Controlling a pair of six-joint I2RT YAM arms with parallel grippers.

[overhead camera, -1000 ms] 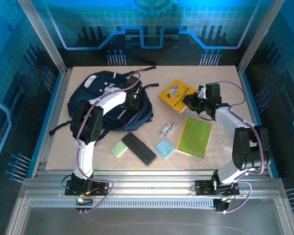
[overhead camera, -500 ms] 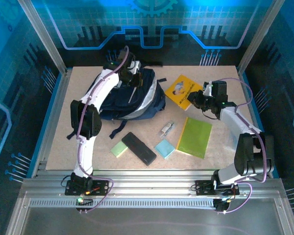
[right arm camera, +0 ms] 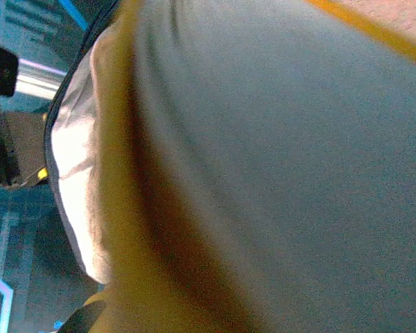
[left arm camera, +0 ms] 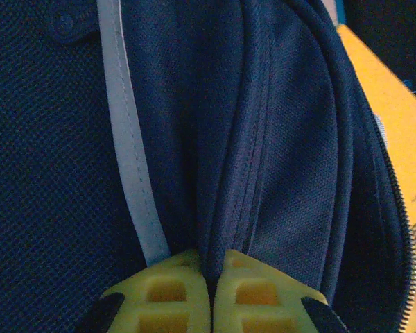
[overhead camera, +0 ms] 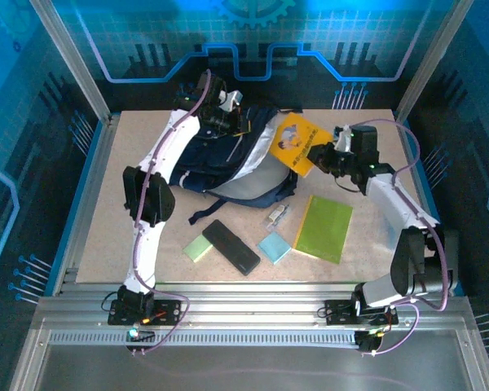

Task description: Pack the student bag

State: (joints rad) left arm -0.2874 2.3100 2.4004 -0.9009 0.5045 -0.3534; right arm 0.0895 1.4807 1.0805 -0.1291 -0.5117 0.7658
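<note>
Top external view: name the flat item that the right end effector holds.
The yellow book, at the student bag's opening; the green folder, green pad and blue pad lie free.

Beige tabletop [overhead camera: 326, 273], blue-lit patterned walls [overhead camera: 350, 32], aluminium frame [overhead camera: 228, 311]

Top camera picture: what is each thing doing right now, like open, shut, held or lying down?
student bag, open, pale lining showing, fabric pinched by left end effector
left end effector, shut on student bag
right end effector, shut on yellow book
yellow book, held tilted beside the bag's opening
green folder, lying flat, untouched
black case, closed, lying flat
</note>
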